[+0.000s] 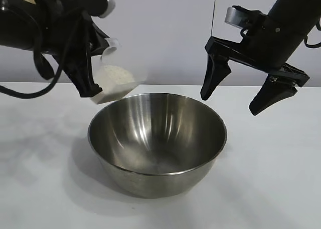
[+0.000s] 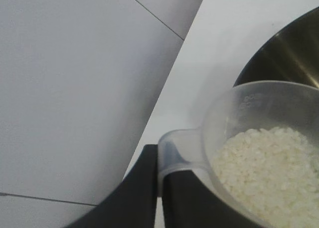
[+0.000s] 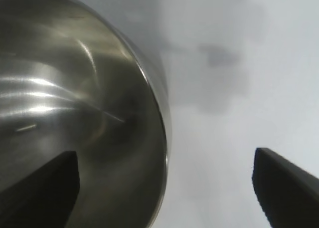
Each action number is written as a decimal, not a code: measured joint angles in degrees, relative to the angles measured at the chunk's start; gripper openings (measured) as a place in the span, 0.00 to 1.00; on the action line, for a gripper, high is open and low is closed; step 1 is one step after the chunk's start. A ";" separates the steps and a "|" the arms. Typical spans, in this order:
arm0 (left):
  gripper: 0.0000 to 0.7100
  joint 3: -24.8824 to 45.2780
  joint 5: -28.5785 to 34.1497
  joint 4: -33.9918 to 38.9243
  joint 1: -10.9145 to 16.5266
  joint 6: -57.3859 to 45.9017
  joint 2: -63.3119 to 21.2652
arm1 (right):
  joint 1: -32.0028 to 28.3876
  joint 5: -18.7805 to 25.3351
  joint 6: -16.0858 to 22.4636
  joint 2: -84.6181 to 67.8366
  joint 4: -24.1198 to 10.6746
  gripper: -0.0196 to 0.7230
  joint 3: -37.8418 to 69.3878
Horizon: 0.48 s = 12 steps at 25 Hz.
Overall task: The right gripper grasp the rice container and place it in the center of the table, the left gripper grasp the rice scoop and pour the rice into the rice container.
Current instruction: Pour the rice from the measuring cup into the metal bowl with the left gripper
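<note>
Steel rice container (image 1: 157,143) mid-worktop (image 1: 40,189), empty. Above its far left rim, tilted rice scoop (image 1: 116,78) of rice (image 1: 116,79) pinched by left pincer (image 1: 88,86); right pincer (image 1: 238,96) splayed wide above right rim. Risk: grains spilling short of rim if tipped early

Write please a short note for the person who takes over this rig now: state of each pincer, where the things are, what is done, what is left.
Left pincer: shut on the rice scoop, tilted, beside the far-left rim of the rice container.
Right pincer: open, empty, above the container's right side.
Done: steel container stands mid-table, released.
Left: the rice is all in the scoop, the container looks empty; pour it in.
</note>
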 joint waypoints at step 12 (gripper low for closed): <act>0.01 -3.07 -0.45 18.97 -3.16 6.21 6.65 | 0.00 0.00 0.00 0.00 -0.83 0.90 0.00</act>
